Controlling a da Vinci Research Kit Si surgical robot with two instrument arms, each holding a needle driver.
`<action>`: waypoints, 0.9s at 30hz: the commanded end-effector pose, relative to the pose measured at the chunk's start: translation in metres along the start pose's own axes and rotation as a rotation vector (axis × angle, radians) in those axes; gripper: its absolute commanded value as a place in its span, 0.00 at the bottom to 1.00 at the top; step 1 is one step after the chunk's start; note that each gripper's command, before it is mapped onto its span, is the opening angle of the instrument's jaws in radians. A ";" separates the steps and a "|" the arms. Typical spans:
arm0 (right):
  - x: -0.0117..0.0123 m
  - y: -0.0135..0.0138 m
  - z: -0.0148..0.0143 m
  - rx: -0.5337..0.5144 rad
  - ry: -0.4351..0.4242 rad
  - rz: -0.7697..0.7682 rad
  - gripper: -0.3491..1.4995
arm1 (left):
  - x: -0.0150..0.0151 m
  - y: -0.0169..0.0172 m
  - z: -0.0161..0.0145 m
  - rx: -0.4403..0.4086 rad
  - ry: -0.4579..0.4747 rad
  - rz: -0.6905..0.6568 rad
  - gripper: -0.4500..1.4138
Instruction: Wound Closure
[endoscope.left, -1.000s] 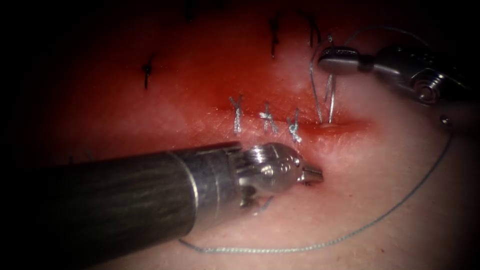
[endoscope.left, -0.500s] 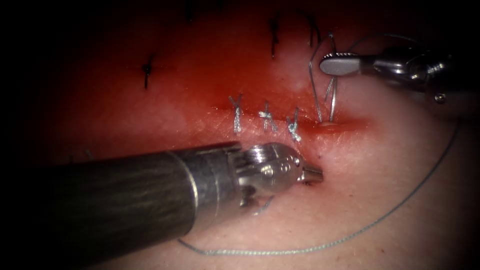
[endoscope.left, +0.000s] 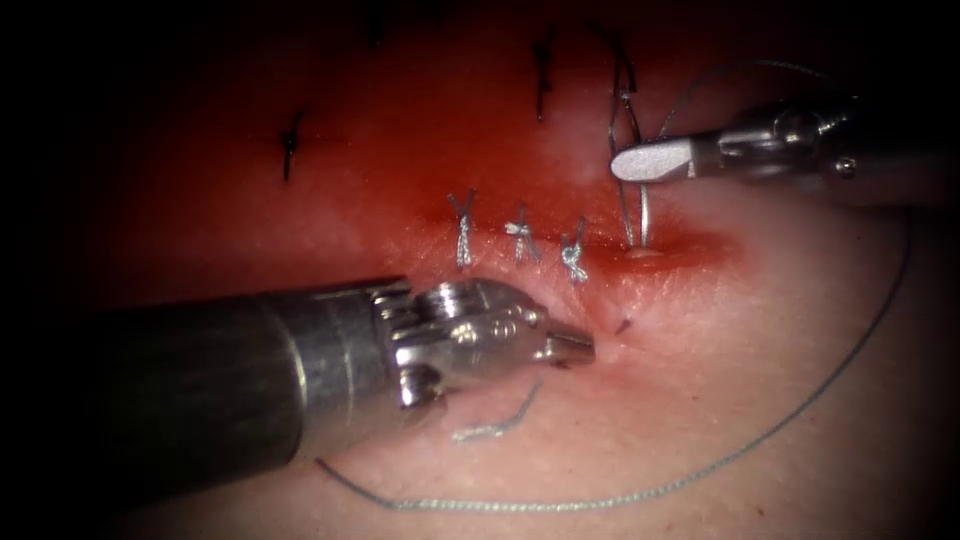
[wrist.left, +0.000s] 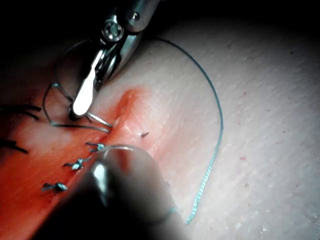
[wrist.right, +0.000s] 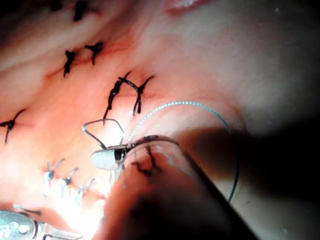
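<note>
The cut (endoscope.left: 690, 248) runs across the red-stained tissue (endoscope.left: 760, 380). My right tool (endoscope.left: 635, 162) reaches in above the cut's right end, jaws shut on the thread (endoscope.left: 632, 215), which rises in two strands from the cut and loops around the jaws. The same loop (wrist.left: 50, 102) lies beside the right tool's jaws (wrist.left: 82, 102), also seen close up (wrist.right: 105, 160). The long thread (endoscope.left: 800, 410) curves down the right and along the bottom. My left tool (endoscope.left: 578, 348) lies below the cut, jaws shut, with nothing visible between them. A short thread piece (endoscope.left: 495, 425) lies under it.
Three knotted pale stitches (endoscope.left: 520, 238) close the cut left of the open end. Dark stitches (endoscope.left: 290, 148) (endoscope.left: 543, 70) sit on the tissue farther back. The left tool's thick shaft (endoscope.left: 200, 380) covers the lower left. Red fluid (endoscope.left: 420, 150) stains the tissue above the cut.
My left tool has drawn back to the left, uncovering the short thread piece. My right tool has moved left and down toward the cut, its jaws closing, with the loop still around them.
</note>
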 end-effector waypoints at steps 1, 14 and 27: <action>-0.0005 -0.0001 0.0012 0.003 -0.002 0.001 0.00 | 0.0002 -0.0005 0.0002 -0.003 0.007 0.006 0.30; -0.0050 -0.0002 0.0003 0.000 -0.029 0.049 0.00 | -0.0001 -0.0007 -0.0010 0.003 0.024 0.026 0.29; 0.0017 0.0016 -0.0041 -0.037 0.205 -0.232 0.90 | 0.0017 0.0002 0.0002 0.019 0.360 0.378 0.50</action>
